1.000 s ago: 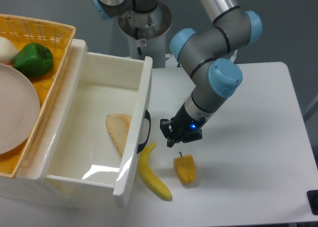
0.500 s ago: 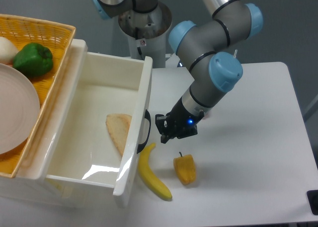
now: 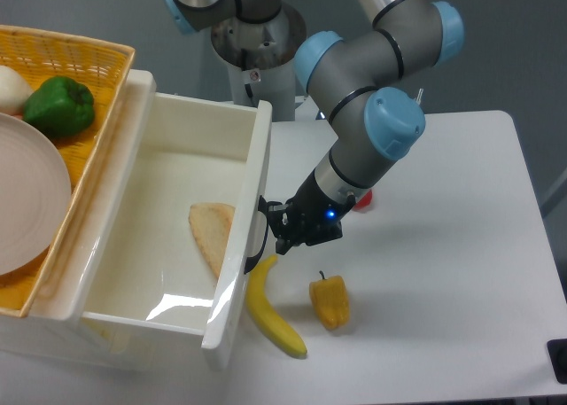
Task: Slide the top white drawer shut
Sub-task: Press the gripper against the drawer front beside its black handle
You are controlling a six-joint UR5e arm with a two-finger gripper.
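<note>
The top white drawer (image 3: 168, 210) stands pulled far out of its cabinet, a glossy cream box with a flat tan pastry (image 3: 213, 232) lying inside. Its curved black handle (image 3: 260, 237) sits on the front panel facing right. My gripper (image 3: 282, 234) is well above the table, just right of that front panel, with its dark fingers at the handle. The camera does not show whether the fingers are open or shut, nor whether they touch the handle.
A banana (image 3: 270, 312) and a yellow bell pepper (image 3: 330, 301) lie on the white table just below the gripper. A yellow wicker basket (image 3: 84, 157) on the cabinet holds a green pepper (image 3: 58, 106), a plate (image 3: 27, 201) and a white object (image 3: 11, 88). A small red item (image 3: 365, 201) peeks from behind the arm.
The gripper has moved left across the table, from above the yellow pepper to the drawer's front panel and handle. The drawer has not moved.
</note>
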